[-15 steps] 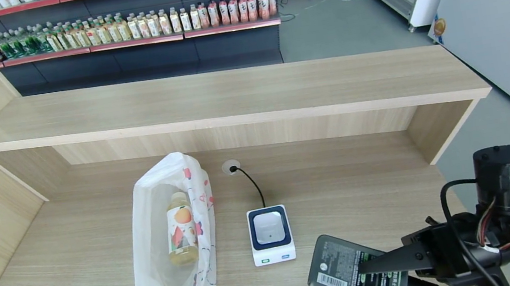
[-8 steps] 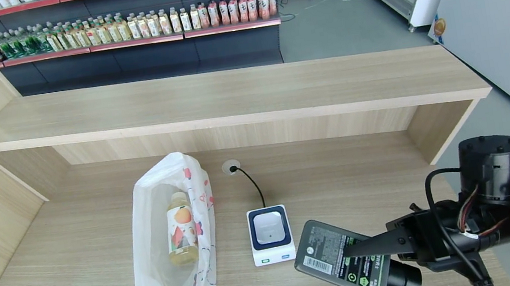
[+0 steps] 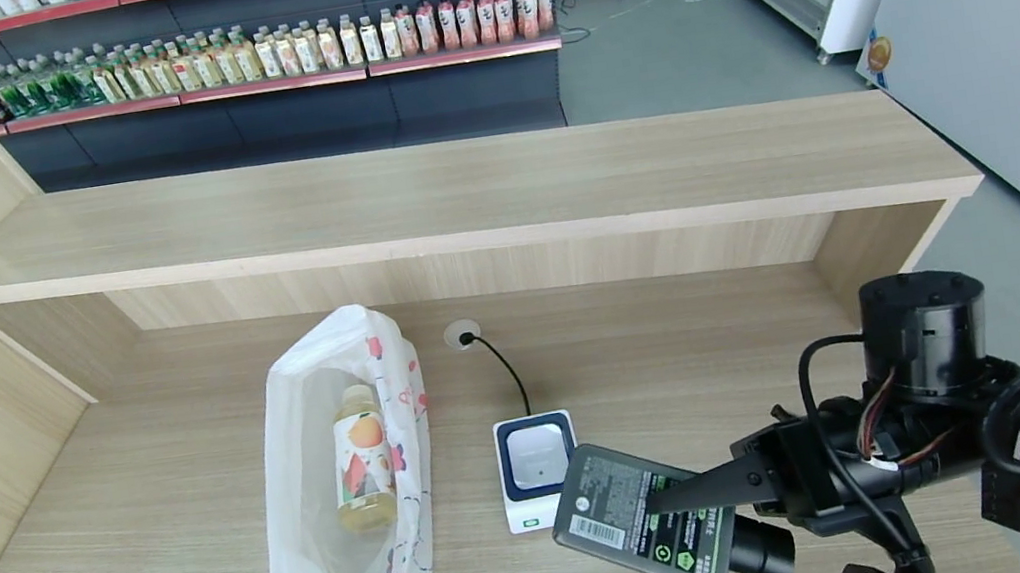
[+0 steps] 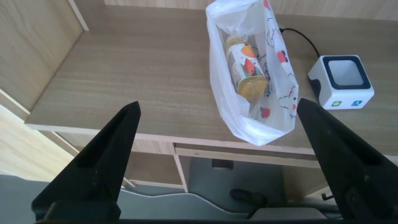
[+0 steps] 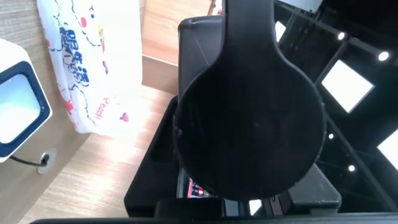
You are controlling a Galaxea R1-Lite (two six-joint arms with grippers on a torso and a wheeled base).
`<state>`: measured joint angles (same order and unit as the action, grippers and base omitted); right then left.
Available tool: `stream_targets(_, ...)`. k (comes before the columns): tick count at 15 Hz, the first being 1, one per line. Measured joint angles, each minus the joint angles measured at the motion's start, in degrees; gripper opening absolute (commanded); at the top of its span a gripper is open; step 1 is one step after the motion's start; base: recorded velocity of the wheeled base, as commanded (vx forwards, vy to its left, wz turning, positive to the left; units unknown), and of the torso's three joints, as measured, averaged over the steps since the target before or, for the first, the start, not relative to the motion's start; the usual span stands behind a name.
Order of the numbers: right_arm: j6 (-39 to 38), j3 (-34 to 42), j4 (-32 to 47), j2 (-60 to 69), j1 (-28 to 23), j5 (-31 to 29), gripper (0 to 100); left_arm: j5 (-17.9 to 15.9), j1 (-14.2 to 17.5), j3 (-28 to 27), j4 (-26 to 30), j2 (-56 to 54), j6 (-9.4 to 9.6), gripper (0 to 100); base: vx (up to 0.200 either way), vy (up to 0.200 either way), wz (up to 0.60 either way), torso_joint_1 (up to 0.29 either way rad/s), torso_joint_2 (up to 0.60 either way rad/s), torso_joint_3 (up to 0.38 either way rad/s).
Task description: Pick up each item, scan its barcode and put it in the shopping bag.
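one translucent white plastic shopping bag (image 3: 297, 520) lies left on the wooden counter (image 3: 148, 502), holding a peach-labelled bottle (image 3: 362, 460). the left gripper (image 4: 217, 106) hangs spread, empty. right of the white scanner (image 3: 540, 469), the right gripper (image 3: 675, 510) pinches a flat black barcoded pack (image 3: 603, 505).

**Where everything sits on the counter**

Shopping bag (image 3: 328, 556) lies left of centre and runs out to the counter's (image 3: 148, 502) front edge, with a bottle (image 3: 362, 460) in it. Scanner (image 3: 535, 455) sits just right of the bag, cable hole (image 3: 462, 335) behind it. The item (image 3: 641, 520), in the right gripper (image 3: 667, 514), hangs by the scanner's front right corner.
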<state>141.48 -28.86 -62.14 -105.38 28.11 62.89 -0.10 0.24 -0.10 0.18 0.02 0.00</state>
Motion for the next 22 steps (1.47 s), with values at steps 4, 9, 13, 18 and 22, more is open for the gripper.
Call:
stream_targets(4,0.0,-3.0,0.0,-3.7,2.4,0.0,0,0.0,0.0,0.0,0.0,0.0,0.0,100,0.0,0.0,0.0,0.0,0.0,0.0)
stream_targets(9,-0.1,-6.0,0.0,-6.8,3.2,0.0,0,0.0,0.0,0.0,0.0,0.0,0.0,100,0.0,0.0,0.0,0.0,0.0,0.0)
stream_targets(13,-0.1,-6.2,0.0,-7.5,3.2,0.0,0,0.0,0.0,0.0,0.0,0.0,0.0,100,0.0,0.0,0.0,0.0,0.0,0.0)
stream_targets(18,-0.1,-6.2,0.0,-7.8,3.1,0.0,0,0.0,0.0,0.0,0.0,0.0,0.0,100,0.0,0.0,0.0,0.0,0.0,0.0)
stream_targets(22,-1.8,-6.2,0.0,-7.7,3.1,0.0,0,0.0,0.0,0.0,0.0,0.0,0.0,100,0.0,0.0,0.0,0.0,0.0,0.0)
